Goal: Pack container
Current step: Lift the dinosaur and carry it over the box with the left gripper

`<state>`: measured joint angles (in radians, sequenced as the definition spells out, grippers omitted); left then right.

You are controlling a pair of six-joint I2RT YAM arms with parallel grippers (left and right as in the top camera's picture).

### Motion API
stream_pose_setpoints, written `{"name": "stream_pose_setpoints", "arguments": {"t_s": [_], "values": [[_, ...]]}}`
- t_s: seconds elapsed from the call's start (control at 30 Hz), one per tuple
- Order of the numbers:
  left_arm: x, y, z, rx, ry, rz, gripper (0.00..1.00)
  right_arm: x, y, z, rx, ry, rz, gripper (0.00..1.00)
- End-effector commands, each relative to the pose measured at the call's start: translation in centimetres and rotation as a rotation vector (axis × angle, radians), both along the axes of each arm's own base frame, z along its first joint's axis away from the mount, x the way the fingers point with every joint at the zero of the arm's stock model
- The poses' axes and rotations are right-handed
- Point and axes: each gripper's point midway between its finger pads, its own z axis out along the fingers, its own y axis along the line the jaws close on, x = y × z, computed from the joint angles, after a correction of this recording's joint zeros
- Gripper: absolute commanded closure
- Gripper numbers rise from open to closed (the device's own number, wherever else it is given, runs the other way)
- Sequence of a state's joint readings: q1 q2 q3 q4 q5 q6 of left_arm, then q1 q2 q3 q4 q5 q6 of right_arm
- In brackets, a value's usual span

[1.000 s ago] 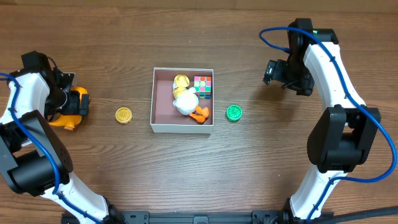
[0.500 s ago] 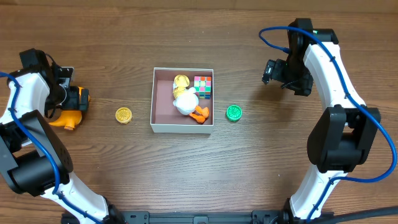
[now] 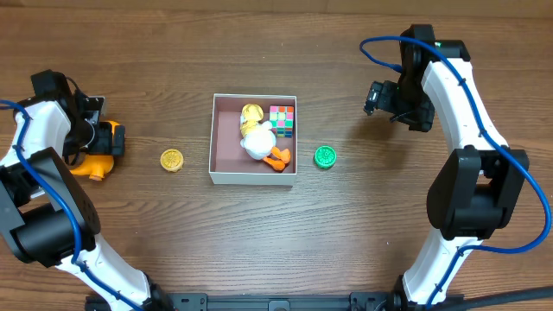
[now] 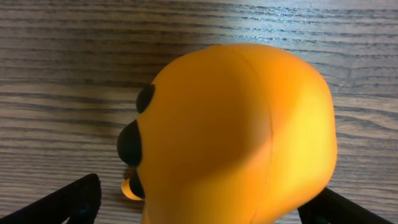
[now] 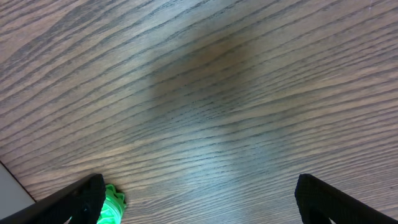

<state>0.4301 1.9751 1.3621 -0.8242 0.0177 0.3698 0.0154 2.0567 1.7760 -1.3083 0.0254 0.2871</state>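
The container (image 3: 254, 178) stands at the table's middle. It holds a yellow toy (image 3: 251, 113), a colour cube (image 3: 282, 120) and a white duck with orange feet (image 3: 259, 143). A yellow disc (image 3: 172, 160) lies to its left and a green disc (image 3: 325, 156) to its right. My left gripper (image 3: 105, 138) is open at the far left, its fingers on either side of an orange toy (image 3: 91, 164). That toy fills the left wrist view (image 4: 236, 130), between the fingers (image 4: 199, 208). My right gripper (image 3: 380, 97) is open and empty above bare wood, up and right of the green disc.
In the right wrist view the open fingers (image 5: 199, 199) frame bare wood, with the green disc (image 5: 111, 206) beside the left finger and a corner of the container (image 5: 9, 186) at the left edge. The table is brown wood grain.
My left wrist has shifted slightly around the orange toy, which stays on the table. The right arm has not moved.
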Motion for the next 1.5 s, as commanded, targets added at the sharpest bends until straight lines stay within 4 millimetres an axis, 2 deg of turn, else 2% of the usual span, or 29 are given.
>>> {"name": "stream_pose_setpoints", "arguments": {"t_s": [0.0,0.1,0.13,0.17,0.23,0.33,0.47,0.63,0.73,0.87,0.93,1.07,1.17,1.27,1.47], "values": [[-0.1,0.4,-0.2,0.004,0.008,-0.002,0.11,0.2,0.1,0.1,0.006,-0.008,-0.001,0.00],[0.0,0.5,-0.2,0.006,0.004,0.001,0.39,0.1,0.1,0.1,0.006,-0.006,-0.001,0.00],[0.1,0.5,-0.2,0.007,0.001,0.001,0.45,0.1,0.1,0.1,0.006,-0.006,0.000,0.00],[0.2,0.5,-0.1,0.008,-0.001,0.002,0.50,0.1,0.1,0.1,0.006,-0.006,-0.001,0.00],[0.4,0.7,0.2,0.009,-0.009,0.021,0.53,0.1,0.1,0.1,0.006,-0.006,-0.001,0.00],[1.1,0.9,0.9,0.010,-0.027,0.045,0.67,0.1,0.3,0.1,0.018,-0.005,0.001,0.00],[1.8,1.0,2.3,0.007,-0.042,0.065,0.75,0.1,0.8,0.1,0.049,-0.006,0.002,0.00],[4.5,1.0,6.9,0.021,-0.110,0.093,0.73,0.2,0.9,0.1,0.050,-0.009,0.002,0.00],[6.2,0.0,10.1,0.013,-0.158,0.075,0.73,0.2,0.9,0.1,0.050,-0.009,0.002,0.00],[8.1,-3.3,14.1,-0.012,-0.211,0.008,0.73,0.2,0.9,0.1,0.051,-0.009,0.001,0.00],[8.6,-5.6,15.8,-0.028,-0.222,0.000,0.72,0.2,0.9,0.1,0.051,-0.009,0.001,0.00],[8.6,-11.5,17.9,-0.116,-0.209,-0.016,0.71,0.2,0.9,0.1,0.055,-0.009,0.002,0.00],[7.8,-16.6,18.4,-0.217,-0.168,-0.006,0.71,0.2,1.1,0.2,0.066,-0.008,0.002,0.00],[6.6,-20.8,18.4,-0.307,-0.106,0.020,0.68,0.2,1.3,0.2,0.077,-0.009,0.002,0.00],[4.9,-24.8,18.1,-0.337,-0.023,0.102,0.66,0.2,1.6,0.2,0.089,-0.009,0.003,0.00]]}}
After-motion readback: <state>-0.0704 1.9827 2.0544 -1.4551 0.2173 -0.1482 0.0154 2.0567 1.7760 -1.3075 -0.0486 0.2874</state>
